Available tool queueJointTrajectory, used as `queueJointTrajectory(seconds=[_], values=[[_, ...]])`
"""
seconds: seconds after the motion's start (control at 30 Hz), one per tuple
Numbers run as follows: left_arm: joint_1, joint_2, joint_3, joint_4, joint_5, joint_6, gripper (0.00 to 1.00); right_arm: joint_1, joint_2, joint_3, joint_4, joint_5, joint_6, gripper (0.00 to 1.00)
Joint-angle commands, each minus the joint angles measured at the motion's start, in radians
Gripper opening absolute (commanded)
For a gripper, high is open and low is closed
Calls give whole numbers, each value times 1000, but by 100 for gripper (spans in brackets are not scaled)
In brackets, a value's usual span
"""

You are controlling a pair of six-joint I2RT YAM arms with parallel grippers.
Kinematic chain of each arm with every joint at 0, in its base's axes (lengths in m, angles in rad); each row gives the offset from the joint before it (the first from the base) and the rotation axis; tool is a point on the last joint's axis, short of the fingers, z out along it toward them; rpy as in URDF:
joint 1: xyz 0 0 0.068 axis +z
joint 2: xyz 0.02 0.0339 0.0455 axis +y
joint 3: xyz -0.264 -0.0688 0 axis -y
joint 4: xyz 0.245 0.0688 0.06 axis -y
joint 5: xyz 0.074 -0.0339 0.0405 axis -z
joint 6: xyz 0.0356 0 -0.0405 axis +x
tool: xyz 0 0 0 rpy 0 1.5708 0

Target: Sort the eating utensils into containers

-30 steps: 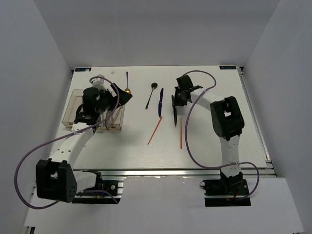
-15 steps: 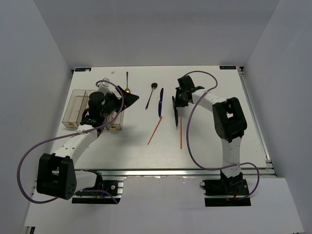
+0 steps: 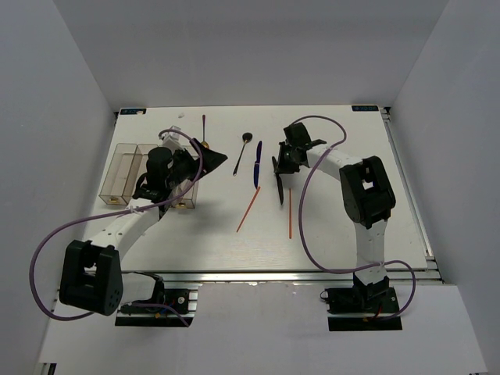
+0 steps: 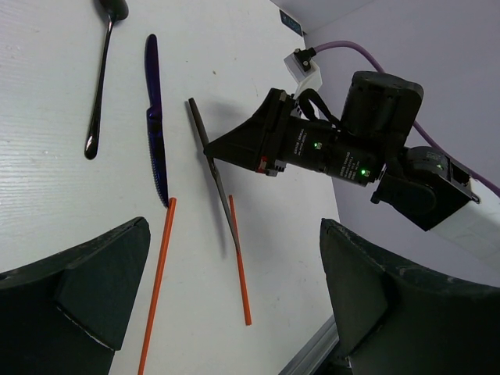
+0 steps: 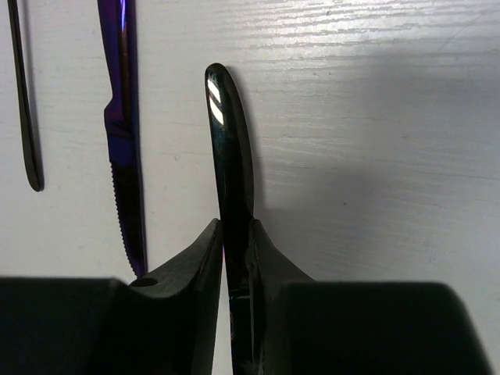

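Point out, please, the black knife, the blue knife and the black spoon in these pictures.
black knife (image 5: 234, 172): right wrist view, on its handle.
blue knife (image 4: 156, 121): left wrist view, at mid-length.
black spoon (image 4: 102, 78): left wrist view, midway along its handle.

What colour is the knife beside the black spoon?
The knife is blue-purple, clearest in right wrist view.

The containers (image 3: 117, 173) stand by the left edge of the tabletop (image 3: 351, 234), and my left pincer (image 3: 205, 162) hangs at their right side. Behind it, close to the far edge, lies the far spoon (image 3: 204, 129). In the middle, from left to right, come the middle spoon (image 3: 242, 152), the left knife (image 3: 258, 162), and the right knife (image 5: 230, 148) between the fingers of my right pincer (image 5: 234, 234). Before the knives lie two chopsticks. The slanted chopstick (image 3: 248, 209) starts at the near tip of the left knife, and the straight chopstick (image 3: 290, 215) starts at the near tip of the right knife.
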Motion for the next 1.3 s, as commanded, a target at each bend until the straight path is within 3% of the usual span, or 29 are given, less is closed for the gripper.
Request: queueJointTrajectory(seconds=[0.0,0.43,0.53,0.67,0.93,1.03,1.07,1.17,1.27], values=[[-5,-7,-14,19,-9,3,98,2,-54,-3,36,-7,-2,0],[-4,-70,47,-125,-58,86,98,96,170,265,-294,254,-128,0],[-4,-87,54,-151,-66,97,98,100,202,289,-326,261,-131,6],[-5,-108,61,-192,-78,126,98,119,239,320,-385,306,-139,29],[-4,-133,75,-226,-87,149,98,136,277,293,-411,316,-146,42],[-4,-138,78,-237,-92,161,98,136,283,285,-409,342,-146,34],[-2,-139,80,-237,-93,166,98,136,290,288,-415,349,-146,21],[-4,-147,78,-237,-93,169,98,136,326,311,-414,332,-166,7],[-2,-150,74,-263,-95,172,98,133,359,325,-411,249,-177,0]])
